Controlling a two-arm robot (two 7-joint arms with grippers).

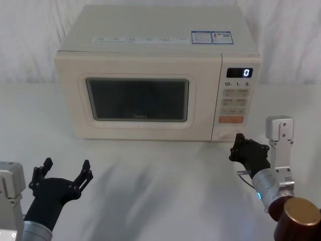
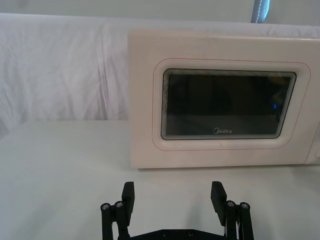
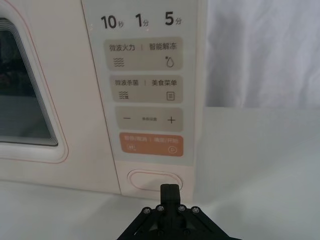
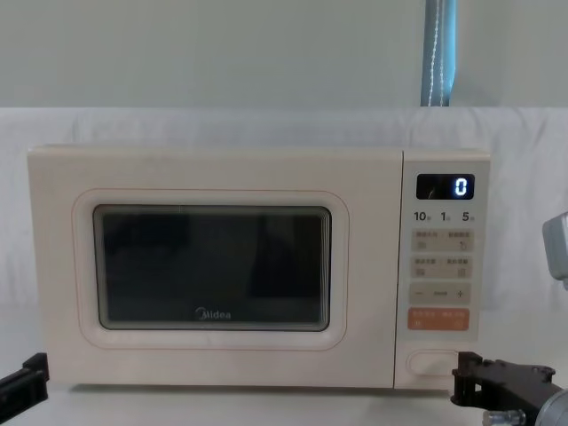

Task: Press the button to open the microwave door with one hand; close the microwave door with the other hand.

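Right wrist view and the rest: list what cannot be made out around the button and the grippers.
- Right wrist view: whether the right gripper touches the button; its shut fingers cover the button's lower right part.
- Chest view: the button's lower right edge sits behind the right gripper.
- Chest view: the open left gripper is cut off by the frame's edge.
- Head view: the print on the keys above the button is too small to read.

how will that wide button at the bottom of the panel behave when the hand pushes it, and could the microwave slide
The button looks rigid with a raised rim, so it probably sinks in squarely rather than flexing. The shut right hand is lined up right before it. The microwave looks bulky and sits flat on the cloth, so sliding seems unlikely.
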